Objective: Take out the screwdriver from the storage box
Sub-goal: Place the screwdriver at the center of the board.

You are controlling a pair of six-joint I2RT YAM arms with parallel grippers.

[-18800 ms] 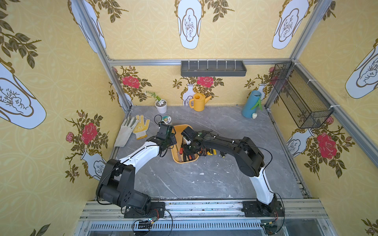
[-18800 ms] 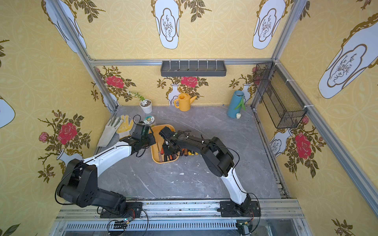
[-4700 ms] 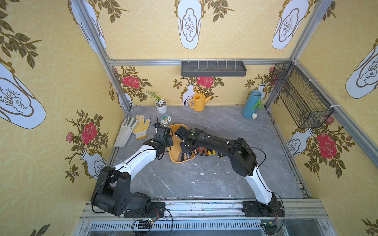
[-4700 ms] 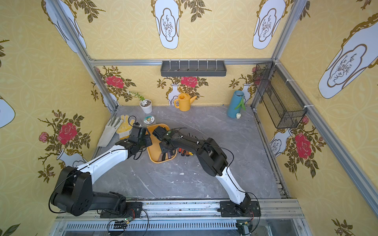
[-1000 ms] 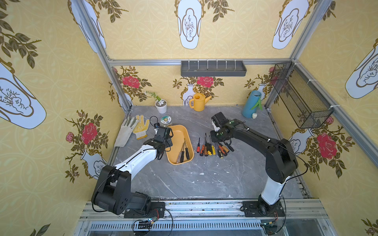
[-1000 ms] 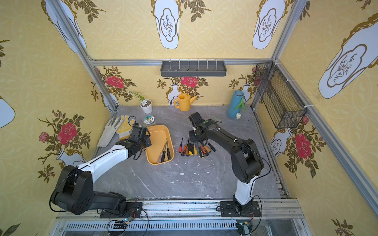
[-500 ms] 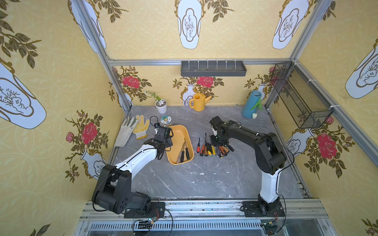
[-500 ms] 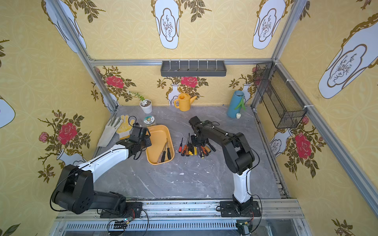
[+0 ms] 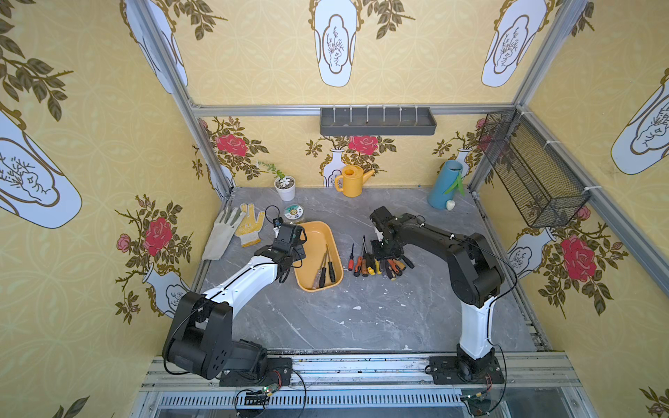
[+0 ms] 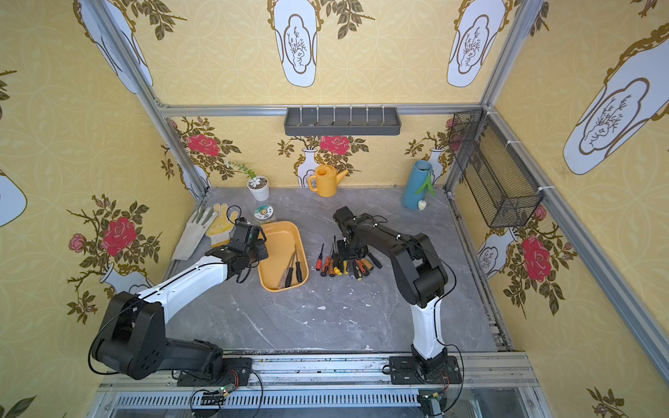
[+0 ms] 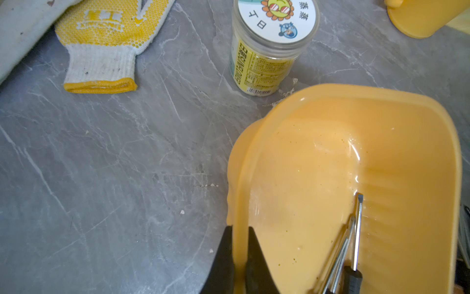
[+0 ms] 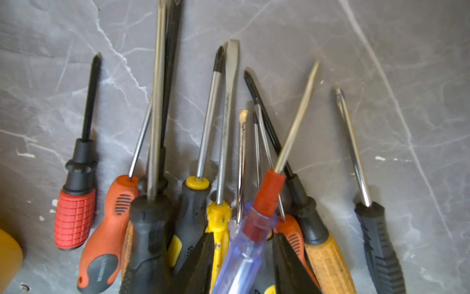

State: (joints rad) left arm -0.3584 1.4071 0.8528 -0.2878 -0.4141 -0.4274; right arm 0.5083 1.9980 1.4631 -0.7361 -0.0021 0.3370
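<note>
The yellow-orange storage box [image 9: 315, 234] [image 10: 280, 235] lies left of centre on the grey table, with three screwdrivers [image 9: 325, 269] [image 10: 291, 269] [image 11: 357, 229] in its near end. My left gripper [image 9: 295, 258] [image 11: 239, 229] is shut on the box's left rim [image 11: 240, 193]. My right gripper [image 9: 383, 249] [image 12: 243, 235] hangs low over a row of several screwdrivers [image 9: 376, 262] [image 10: 342, 266] lying on the table to the right of the box. Its jaws stand open on either side of a clear-blue screwdriver with a red collar [image 12: 264, 203], which rests on the pile.
A labelled jar [image 9: 293, 213] [image 11: 269, 51] and two gloves [image 9: 249, 224] lie just behind and left of the box. A plant pot [image 9: 286, 188], yellow watering can [image 9: 351, 181] and blue vase [image 9: 443, 184] line the back wall. A grey wall tray [image 9: 376, 121] and a mesh basket [image 9: 532, 170] hang above.
The right arm came from the box to the row with a screwdriver. In the last second it folded in over the pile and its jaws parted. The left gripper kept hold of the rim.
</note>
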